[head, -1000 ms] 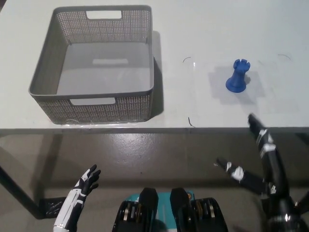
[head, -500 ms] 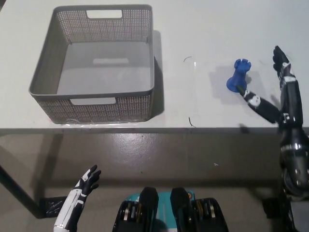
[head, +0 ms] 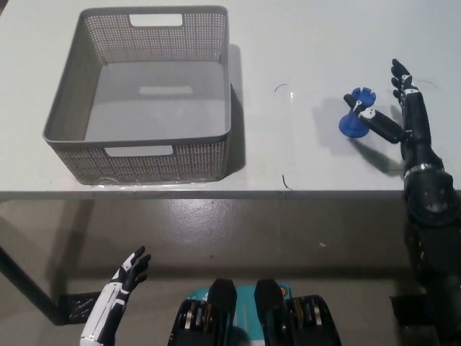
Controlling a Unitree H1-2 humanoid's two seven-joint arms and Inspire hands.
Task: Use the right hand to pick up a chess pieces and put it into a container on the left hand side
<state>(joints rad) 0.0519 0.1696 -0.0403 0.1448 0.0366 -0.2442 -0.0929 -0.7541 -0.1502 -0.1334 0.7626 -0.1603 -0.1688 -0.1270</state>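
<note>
Blue piece: the small blue plastic chess rook [head: 356,114] stands near the white table's [head: 302,50] right edge.
Feel: light, hard, tippy; hold its thin middle.
Black right hand [head: 400,119]: spread, touching it, not holding.
White left hand [head: 122,281]: low, spread, resting.
Room: bare table leads to the grey mesh basket [head: 216,155] by the left edge.

Basket [head: 140,155] on table [head: 302,43], left side. Chess piece [head: 355,115] on table, well right of basket. Right hand [head: 400,119] just beside piece.
</note>
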